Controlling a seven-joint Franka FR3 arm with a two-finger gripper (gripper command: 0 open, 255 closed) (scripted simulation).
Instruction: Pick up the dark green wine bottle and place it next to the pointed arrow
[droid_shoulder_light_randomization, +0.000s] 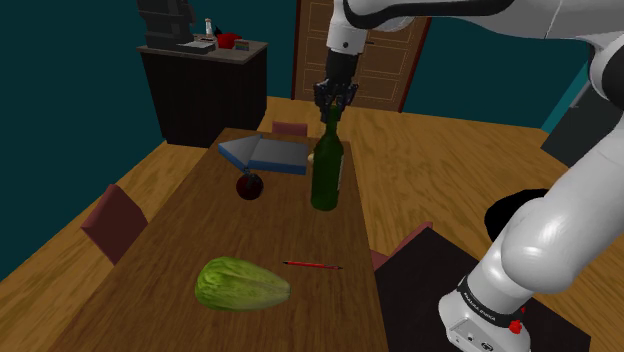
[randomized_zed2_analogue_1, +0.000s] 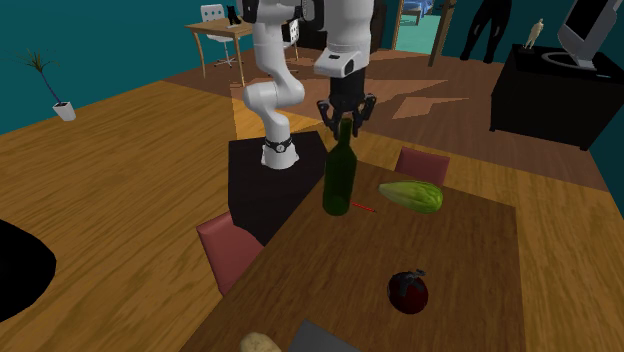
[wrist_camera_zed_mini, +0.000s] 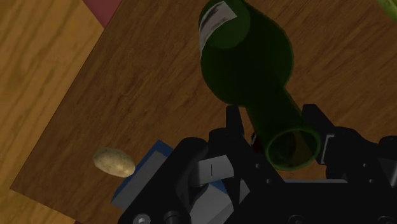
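— Where was the bottle (droid_shoulder_light_randomization: 326, 170)?
— Upright on the table (droid_shoulder_light_randomization: 200, 215), short of the arrow (droid_shoulder_light_randomization: 312, 265).
— And the hand (droid_shoulder_light_randomization: 336, 104)?
— Around its neck, for a top lift; gripping or not, I couldn't tell.

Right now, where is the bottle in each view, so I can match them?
Shoulder view: bottle upright at centre, right of the dark fruit.
Second exterior view: bottle upright at centre, left of the cabbage.
Wrist view: bottle seen from above, mouth nearest the gripper.
Shared landmark: the gripper over the bottle's mouth.
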